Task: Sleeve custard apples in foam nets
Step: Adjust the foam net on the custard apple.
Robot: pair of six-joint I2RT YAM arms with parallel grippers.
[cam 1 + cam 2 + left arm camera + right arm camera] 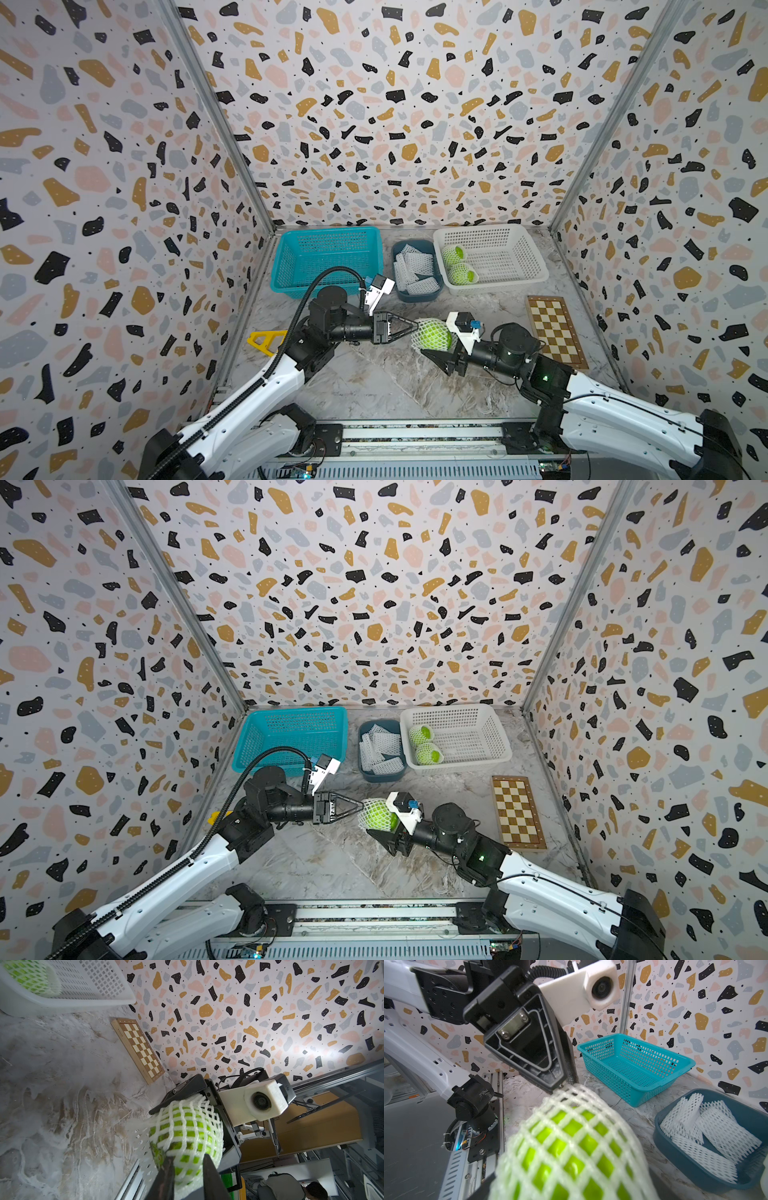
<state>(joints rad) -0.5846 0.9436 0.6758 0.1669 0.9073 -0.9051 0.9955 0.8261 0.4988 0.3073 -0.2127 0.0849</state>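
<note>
One custard apple (437,337), wrapped in a foam net (577,1097), is held between both grippers over the middle of the marble table (374,386).

The right gripper (430,345) clasps the netted fruit with its jaws spread wide around it, and one black finger shows on the near side in both top views. Its arm reaches in from the front right, forearm low, wrist pointing left. The left gripper (415,325) meets it head-on, jaws drawn narrow and pinching the net's loose end on the side facing the left arm. That arm rises from the front left, elbow bent, wrist level. Behind them, two netted fruits (453,254) lie in the white basket (536,266). Spare nets (415,266) fill the dark blue tray (415,296) beside it, and the teal basket (291,286) stands at the back left. A chessboard (555,330) lies by the right wall.
</note>
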